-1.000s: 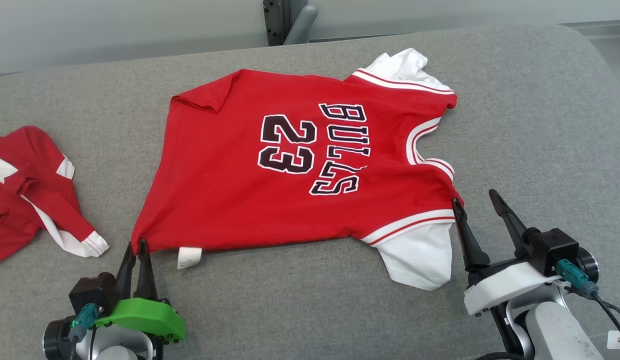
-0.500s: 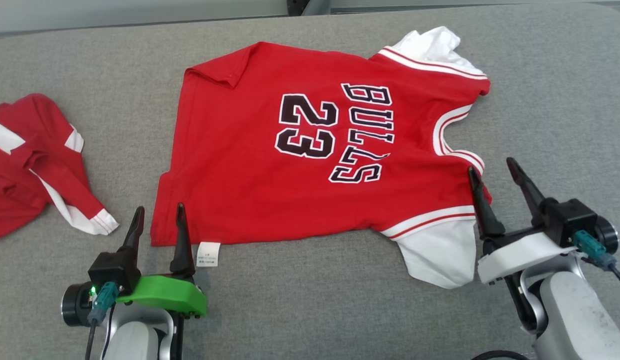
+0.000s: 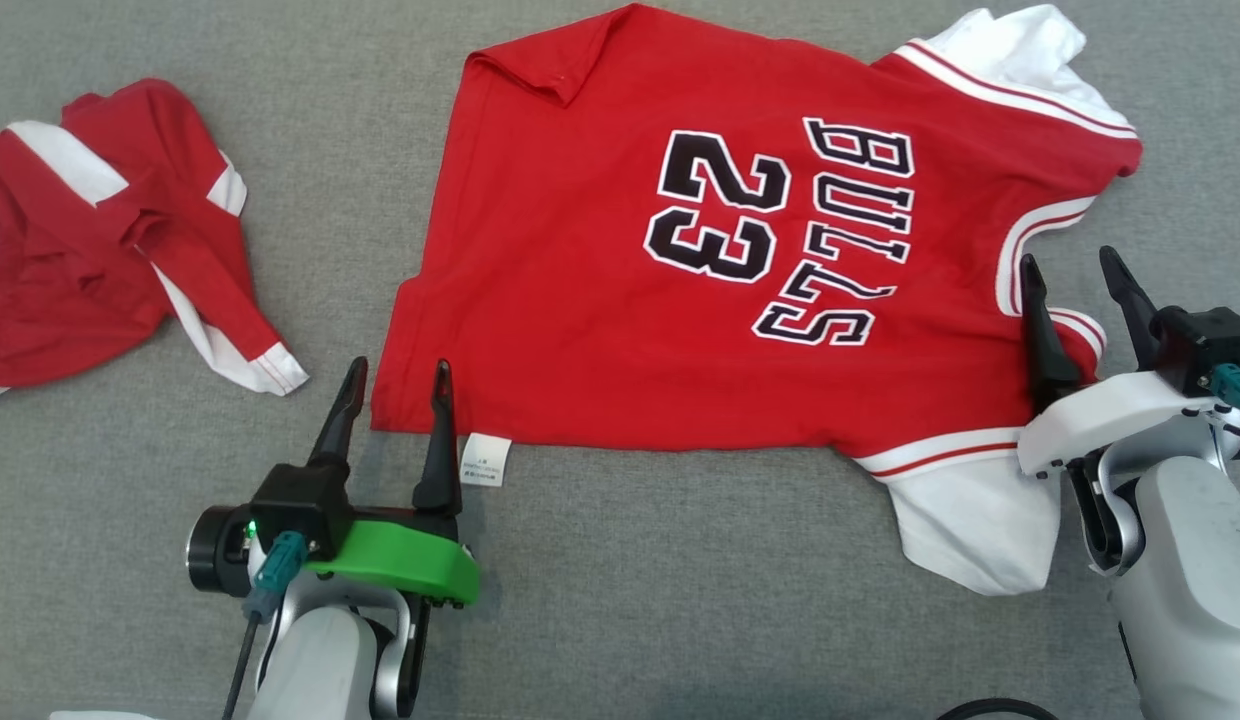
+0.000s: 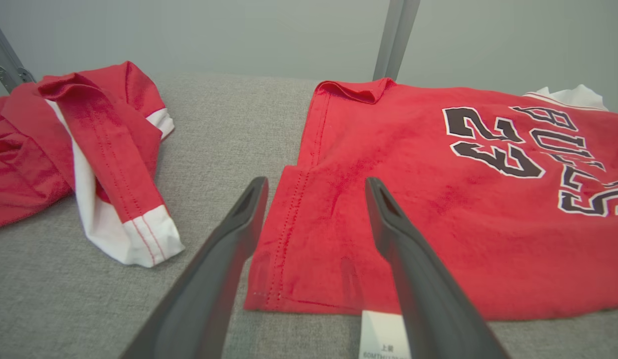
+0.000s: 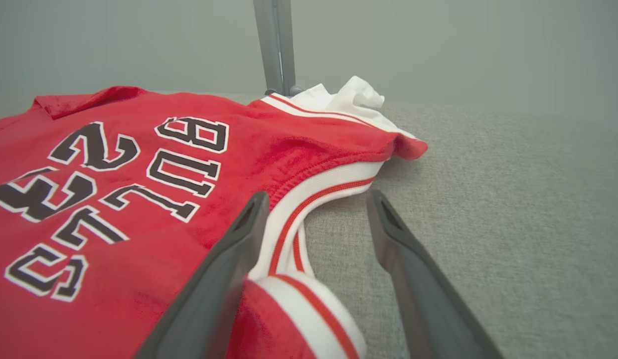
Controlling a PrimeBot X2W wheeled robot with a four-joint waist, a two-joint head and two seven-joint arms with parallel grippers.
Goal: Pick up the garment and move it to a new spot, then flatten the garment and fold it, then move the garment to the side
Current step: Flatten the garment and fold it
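Flattening looks done: the jersey (image 3: 680,250) lies spread, hem corner between the wide-open, empty fingers of the left gripper (image 3: 400,365), shoulder strap between those of the right gripper (image 3: 1067,257), equally open and empty, so folding calls for pinching both.

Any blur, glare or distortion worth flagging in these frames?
Head view: even light, no glare, jersey lettering crisp. Left wrist view: its fingers loom large and soft-edged near the lens. Right wrist view: fingers likewise soft, far wall hazy.

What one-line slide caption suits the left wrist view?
Open left claw framing the hem corner of a red Bulls 23 jersey on grey upholstery.
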